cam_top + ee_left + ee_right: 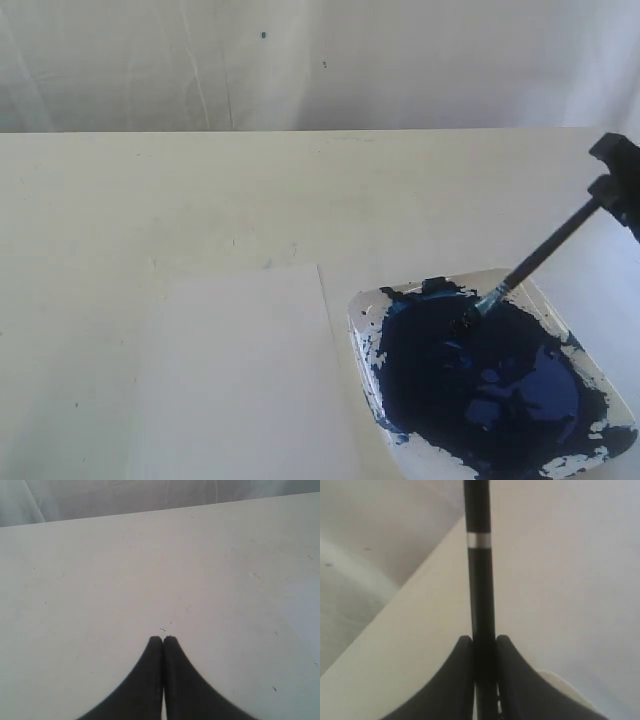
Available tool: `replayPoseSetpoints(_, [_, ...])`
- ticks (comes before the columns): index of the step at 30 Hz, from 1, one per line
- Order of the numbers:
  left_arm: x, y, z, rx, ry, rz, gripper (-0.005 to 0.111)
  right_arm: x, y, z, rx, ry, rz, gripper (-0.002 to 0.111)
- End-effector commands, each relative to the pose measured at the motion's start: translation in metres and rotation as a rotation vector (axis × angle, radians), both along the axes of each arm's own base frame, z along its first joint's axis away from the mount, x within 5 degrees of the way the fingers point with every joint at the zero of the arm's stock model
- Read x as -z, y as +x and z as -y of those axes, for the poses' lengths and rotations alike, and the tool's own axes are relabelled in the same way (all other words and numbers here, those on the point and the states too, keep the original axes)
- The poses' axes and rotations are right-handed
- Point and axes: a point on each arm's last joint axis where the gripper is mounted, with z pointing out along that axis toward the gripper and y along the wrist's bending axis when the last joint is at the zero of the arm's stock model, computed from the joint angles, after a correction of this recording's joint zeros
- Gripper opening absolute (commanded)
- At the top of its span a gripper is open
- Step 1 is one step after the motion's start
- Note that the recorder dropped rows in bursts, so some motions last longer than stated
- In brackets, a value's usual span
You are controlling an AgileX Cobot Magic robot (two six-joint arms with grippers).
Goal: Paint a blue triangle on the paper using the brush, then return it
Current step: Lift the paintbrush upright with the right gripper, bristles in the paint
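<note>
Cream tabletop, faintly speckled, white creased cloth backdrop behind its far edge, soft even light

Left tool — tips together — bare table

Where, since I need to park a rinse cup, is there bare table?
The table strip between the back curtain and the paper is bare, as is the stretch left of the paper. The gap between paper and paint tray is narrow. Near right is crowded: tray, brush, right gripper.
</note>
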Motion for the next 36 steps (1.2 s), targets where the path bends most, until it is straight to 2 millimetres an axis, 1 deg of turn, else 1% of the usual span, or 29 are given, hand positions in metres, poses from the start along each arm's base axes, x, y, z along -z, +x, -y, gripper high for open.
replayPoseSetpoints(1, [0.001,0.0,0.0,0.004,-0.009,0.003,0.0,-0.032,-0.001,-0.013,-0.192,-0.056,0.31,0.0])
replayPoseSetpoints(3, [0.001,0.0,0.0,0.004,-0.009,0.003,0.0,-0.039,-0.004,-0.015,-0.211,-0.041,0.362,0.0])
replayPoseSetpoints(5, [0.001,0.0,0.0,0.004,-0.009,0.003,0.0,-0.041,-0.007,-0.016,-0.243,-0.112,0.399,0.0])
replayPoseSetpoints(6, [0.001,0.0,0.0,0.004,-0.009,0.003,0.0,-0.041,-0.01,-0.018,-0.296,-0.192,0.442,0.0])
replayPoseSetpoints(7, [0.001,0.0,0.0,0.004,-0.009,0.003,0.0,-0.042,-0.013,-0.021,-0.335,-0.229,0.476,0.0])
replayPoseSetpoints(8, [0.001,0.0,0.0,0.004,-0.009,0.003,0.0,-0.046,-0.022,-0.027,-0.43,-0.296,0.572,0.0])
replayPoseSetpoints(10, [0.001,0.0,0.0,0.004,-0.009,0.003,0.0,-0.052,-0.036,-0.035,-0.53,-0.322,0.682,0.0])
replayPoseSetpoints(14, [0.001,0.0,0.0,0.004,-0.009,0.003,0.0,-0.051,-0.049,-0.036,-0.568,-0.39,0.749,0.0])
replayPoseSetpoints(18, [0.001,0.0,0.0,0.004,-0.009,0.003,0.0,-0.04,-0.056,-0.036,-0.579,-0.415,0.729,0.0])
replayPoseSetpoints(26, [0.001,0.0,0.0,0.004,-0.009,0.003,0.0,-0.02,-0.064,-0.035,-0.61,-0.449,0.677,0.0])
replayPoseSetpoints(31, [0.001,0.0,0.0,0.004,-0.009,0.003,0.0,-0.014,-0.067,-0.035,-0.611,-0.451,0.65,0.0])
replayPoseSetpoints(36, [0.001,0.0,0.0,0.004,-0.009,0.003,0.0,-0.01,-0.065,-0.033,-0.598,-0.48,0.608,0.0])
